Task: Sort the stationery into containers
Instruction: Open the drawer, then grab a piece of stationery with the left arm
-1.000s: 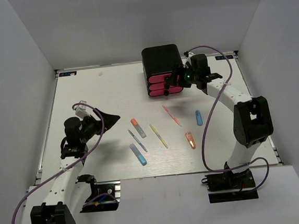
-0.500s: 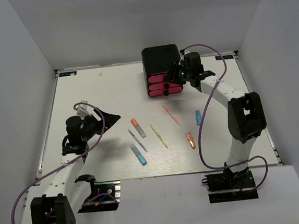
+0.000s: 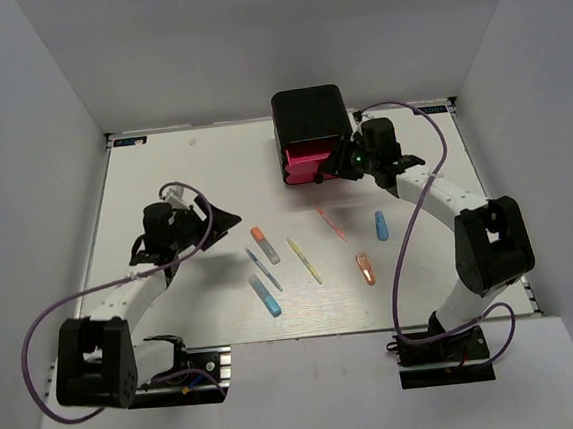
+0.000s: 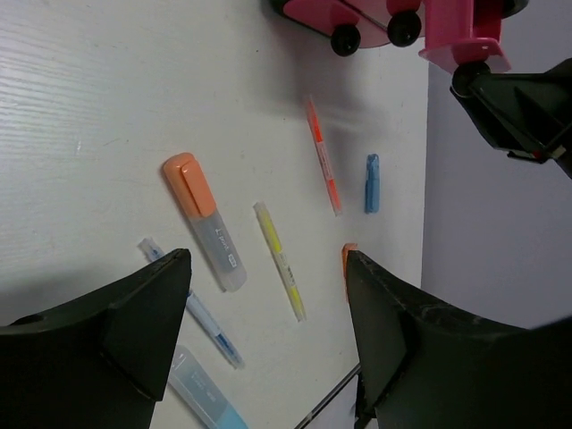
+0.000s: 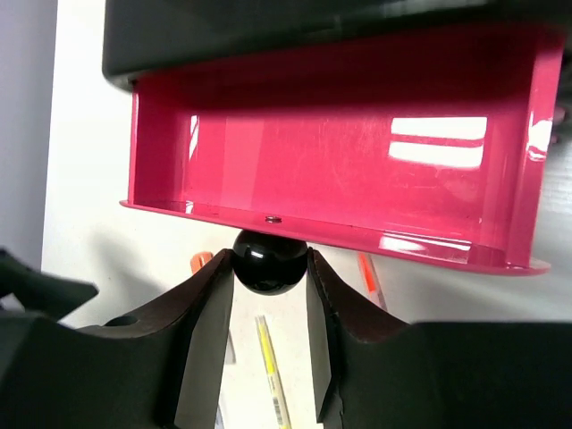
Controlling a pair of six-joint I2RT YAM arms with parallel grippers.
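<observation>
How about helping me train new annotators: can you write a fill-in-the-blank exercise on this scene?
1. The right gripper is shut on the pulled-out drawer's round black ____.
2. That pink drawer is ____ inside.
3. The left gripper hovers over the table, jaws ____.
4. The thin pen between the orange-capped marker and the orange pen is ____.
Missing words: knob; empty; open; yellow.

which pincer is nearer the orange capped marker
Left. The left pincer hangs open just left of the orange-capped marker; the right pincer is farther back, shut on the knob of the pink drawer.
</observation>
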